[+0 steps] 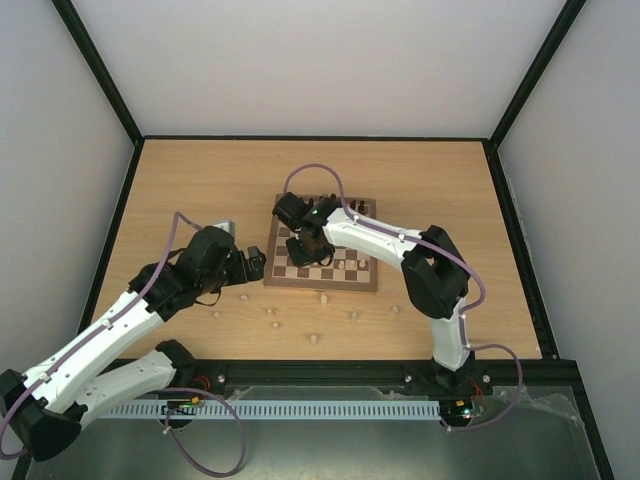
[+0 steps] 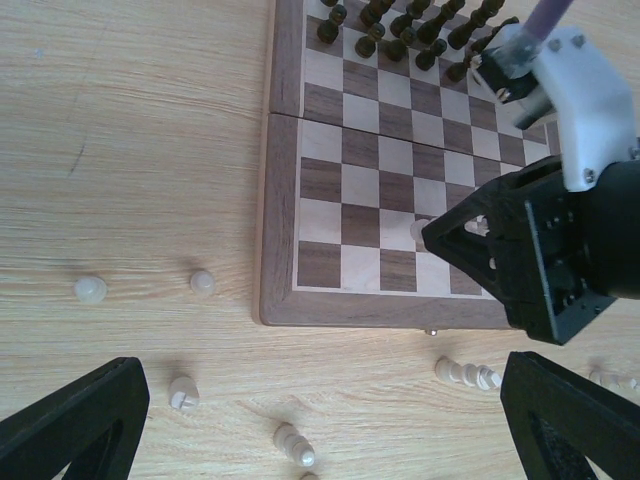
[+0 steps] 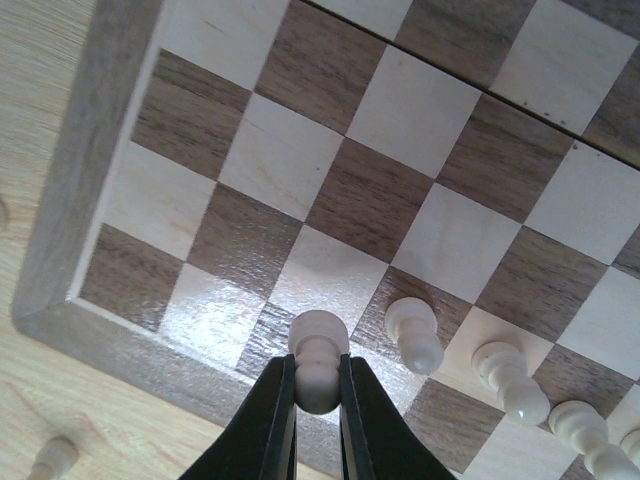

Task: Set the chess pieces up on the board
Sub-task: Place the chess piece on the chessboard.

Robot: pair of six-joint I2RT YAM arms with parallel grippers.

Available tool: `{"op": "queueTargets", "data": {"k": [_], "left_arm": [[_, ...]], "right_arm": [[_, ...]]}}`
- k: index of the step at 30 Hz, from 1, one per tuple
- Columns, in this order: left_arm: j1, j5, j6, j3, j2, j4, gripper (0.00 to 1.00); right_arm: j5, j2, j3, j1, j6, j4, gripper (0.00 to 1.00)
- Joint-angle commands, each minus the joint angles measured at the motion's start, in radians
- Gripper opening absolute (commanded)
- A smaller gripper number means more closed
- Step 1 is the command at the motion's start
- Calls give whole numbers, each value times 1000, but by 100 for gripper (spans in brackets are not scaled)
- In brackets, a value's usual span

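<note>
- Pale pawn (image 3: 318,338) is up in the right claw (image 3: 318,392), pinched at its head. The wide base pokes out beyond the fingertips.
- Its long axis runs 6 to 12 o'clock in the right wrist view, in line with the fingers, head at 6. So the way down to the square looks to be straight along the claw's own line, with no turning needed.
- It hangs over the board (image 3: 330,200) close to a corner, a square or so in from the brown border. I can't tell whether its base touches the wood.
- Just beside it at 3 o'clock stands a row of pale pieces (image 3: 415,335) running off toward 4. The pawn looks like the next in that line, and that close neighbour is the one to mind.
- It is small, plain, cream-coloured turned wood, smooth, with a waist under the head.
- The dark pieces (image 2: 400,25) are packed along the far edge of the board.
- Loose pale pieces (image 2: 183,393) lie scattered on the bench (image 1: 200,180), at 6 o'clock of the board.
- The left claw (image 2: 322,400) is spread wide and empty, hovering at the board's 9 o'clock edge. It is the nearer one to those strays.
</note>
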Motion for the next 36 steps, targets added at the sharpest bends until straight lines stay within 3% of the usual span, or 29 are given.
{"op": "queueTargets", "data": {"k": [1,20,30,36], "left_arm": [[7,-16,-7,-14,-18,-30,100],[7,-13,-10,-21,-24,-27,99],[7,-17,-19,-20,-16,-25,99],[8,-76,-50,13,29,-62,99]], "right_arm": [[7,51,37,8,-19,-65,6],[21,126,65,6,-33,-49,13],[-26,70,61,7,-35,-34,30],[-69,-111,-6,7,-30,20,45]]}}
